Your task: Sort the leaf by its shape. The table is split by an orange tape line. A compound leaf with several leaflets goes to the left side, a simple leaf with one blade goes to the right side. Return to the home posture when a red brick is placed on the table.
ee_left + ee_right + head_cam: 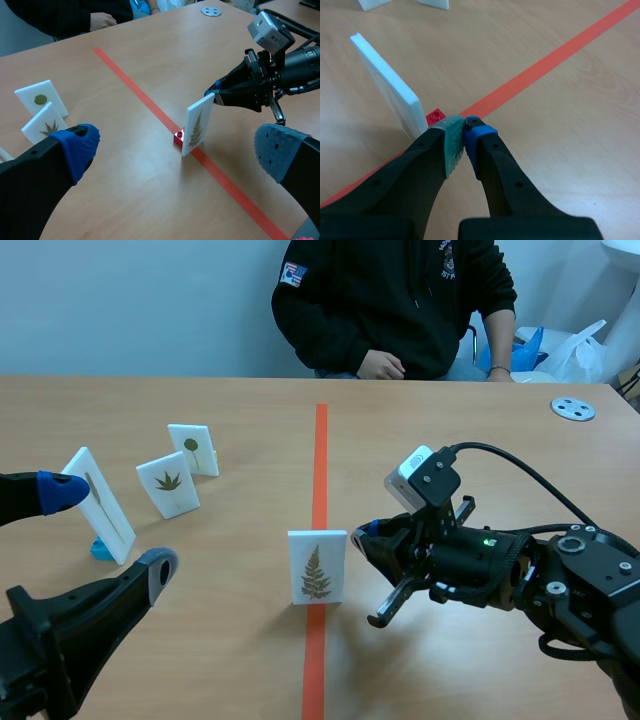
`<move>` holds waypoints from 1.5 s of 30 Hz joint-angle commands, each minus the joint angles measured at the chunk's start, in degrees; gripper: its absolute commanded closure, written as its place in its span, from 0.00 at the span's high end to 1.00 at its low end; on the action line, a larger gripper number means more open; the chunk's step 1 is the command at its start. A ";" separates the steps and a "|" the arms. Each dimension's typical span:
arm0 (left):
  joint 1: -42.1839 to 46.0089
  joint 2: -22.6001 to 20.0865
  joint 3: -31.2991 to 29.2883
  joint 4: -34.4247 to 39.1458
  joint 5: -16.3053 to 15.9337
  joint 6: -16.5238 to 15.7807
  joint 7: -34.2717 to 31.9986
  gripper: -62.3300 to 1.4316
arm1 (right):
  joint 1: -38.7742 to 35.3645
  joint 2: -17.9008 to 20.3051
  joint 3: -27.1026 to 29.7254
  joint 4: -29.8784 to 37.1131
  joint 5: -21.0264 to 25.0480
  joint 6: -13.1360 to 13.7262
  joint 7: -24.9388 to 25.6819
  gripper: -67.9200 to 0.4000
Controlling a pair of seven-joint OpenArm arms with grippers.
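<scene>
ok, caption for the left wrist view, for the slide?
Open left gripper frames the fern card upright on the tape line, shut right gripper by its top corner.

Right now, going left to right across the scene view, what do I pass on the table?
Tilted card → star-leaf card → round-leaf card → fern card → right gripper → grey disc.

Pale wall (130,300) behind; light wooden table (480,410); white and blue plastic bags (572,352) at far right.
</scene>
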 commanded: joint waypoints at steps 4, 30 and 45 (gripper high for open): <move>-0.02 0.28 -0.11 0.83 -0.37 -0.13 -1.03 1.00 | 0.81 0.63 0.07 1.51 0.24 0.04 1.03 0.02; -0.02 0.28 -0.11 0.83 -0.37 -0.11 -1.03 1.00 | 0.79 1.62 0.17 1.55 0.39 0.31 1.11 0.02; -0.02 0.33 -0.11 0.83 -0.37 -0.11 -1.01 1.00 | -7.39 8.96 5.77 15.37 0.87 3.10 1.44 0.02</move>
